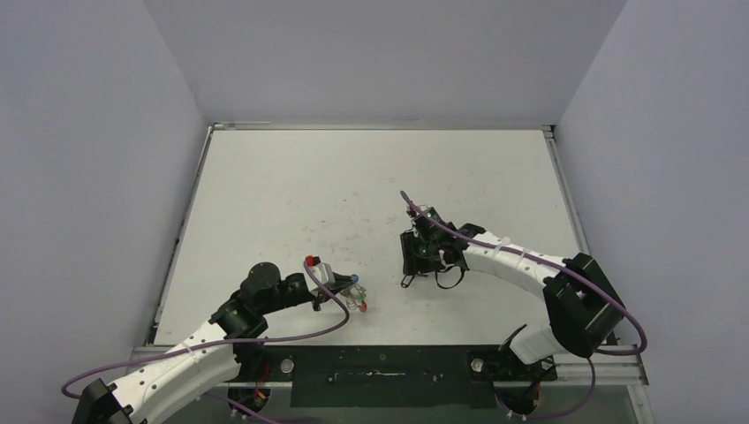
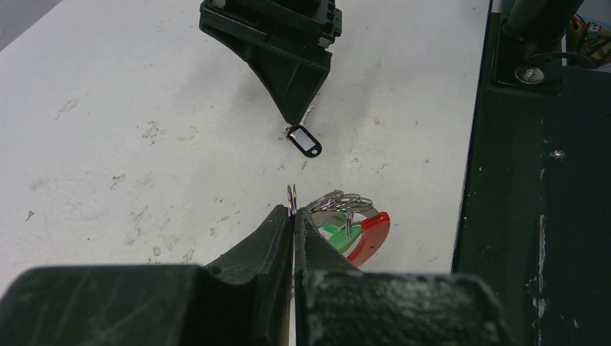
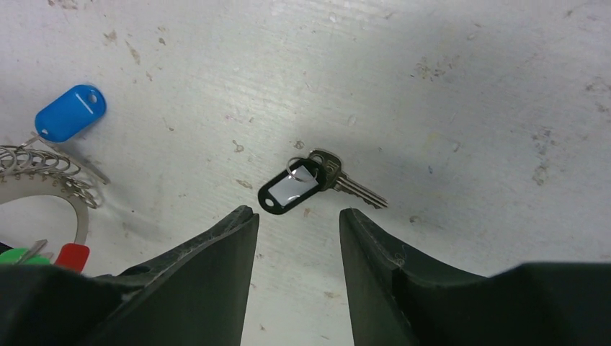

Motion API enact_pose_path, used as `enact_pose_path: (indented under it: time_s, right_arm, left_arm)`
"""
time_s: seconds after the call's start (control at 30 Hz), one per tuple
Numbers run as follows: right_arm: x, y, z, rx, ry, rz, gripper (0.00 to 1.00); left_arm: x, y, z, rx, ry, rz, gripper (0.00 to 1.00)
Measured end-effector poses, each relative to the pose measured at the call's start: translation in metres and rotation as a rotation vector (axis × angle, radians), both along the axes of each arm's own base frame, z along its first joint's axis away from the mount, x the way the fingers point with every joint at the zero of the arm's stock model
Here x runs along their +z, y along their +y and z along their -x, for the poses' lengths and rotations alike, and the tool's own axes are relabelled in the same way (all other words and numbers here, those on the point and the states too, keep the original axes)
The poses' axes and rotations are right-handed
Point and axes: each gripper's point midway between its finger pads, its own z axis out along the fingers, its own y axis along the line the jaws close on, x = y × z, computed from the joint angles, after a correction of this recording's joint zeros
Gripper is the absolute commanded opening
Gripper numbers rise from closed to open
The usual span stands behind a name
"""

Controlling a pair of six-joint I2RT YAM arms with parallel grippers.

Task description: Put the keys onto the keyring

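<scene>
Bench seen from above and from both wrists. The left gripper (image 2: 294, 215) is pressed together, pinching one end ring of the keyring (image 2: 340, 203) upright between its fingertips. The rest of the coil hangs above the table (image 1: 353, 168) just beyond them, with the red section (image 2: 372, 238) on the side nearest the dark base plate (image 2: 533, 216). A green key (image 2: 332, 235) is under the coil and a blue key (image 3: 70, 112) is just outside it. This cluster hangs close to the table's near edge, between the two arm bases, with little margin before the plate. The right gripper (image 3: 297, 214) points down at mid-table with its fingers spread and nothing between them. The black-tagged key (image 3: 290, 189) lies flat on the table just ahead of the gap, apart from both fingers, its silver blade pointing away from the keyring. In the left wrist view one right fingertip stands just beside the tag, and whether they touch cannot be told. Key and keyring are near each other but apart, with bare table between them. The far half of the table and its left side are open, and the right gripper stands well apart from the right edge rail (image 1: 565, 194).
</scene>
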Motion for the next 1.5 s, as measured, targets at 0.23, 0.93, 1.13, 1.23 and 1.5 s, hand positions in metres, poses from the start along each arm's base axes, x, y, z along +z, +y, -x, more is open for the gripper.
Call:
enact_pose_path:
  time_s: [0.23, 0.93, 1.13, 1.23, 1.5]
  right_arm:
    - [-0.017, 0.01, 0.001, 0.062, 0.044, -0.009, 0.49]
    - [0.021, 0.025, -0.017, 0.858, -0.401, 0.01, 0.4]
    - [0.007, 0.016, -0.012, 0.956, -0.374, 0.065, 0.41]
    - [0.006, 0.015, -0.013, 0.998, -0.393, 0.084, 0.41]
    - [-0.004, 0.012, -0.016, 1.053, -0.39, 0.122, 0.41]
  left_arm:
    - [0.001, 0.001, 0.001, 0.0, -0.003, 0.003, 0.0]
    - [0.003, 0.003, 0.004, -0.001, -0.008, 0.003, 0.0]
    - [0.002, 0.004, 0.004, -0.001, -0.006, 0.002, 0.0]
    - [0.002, 0.004, 0.004, -0.001, -0.005, 0.001, 0.0]
    - [0.001, 0.004, 0.004, -0.001, -0.003, -0.001, 0.0]
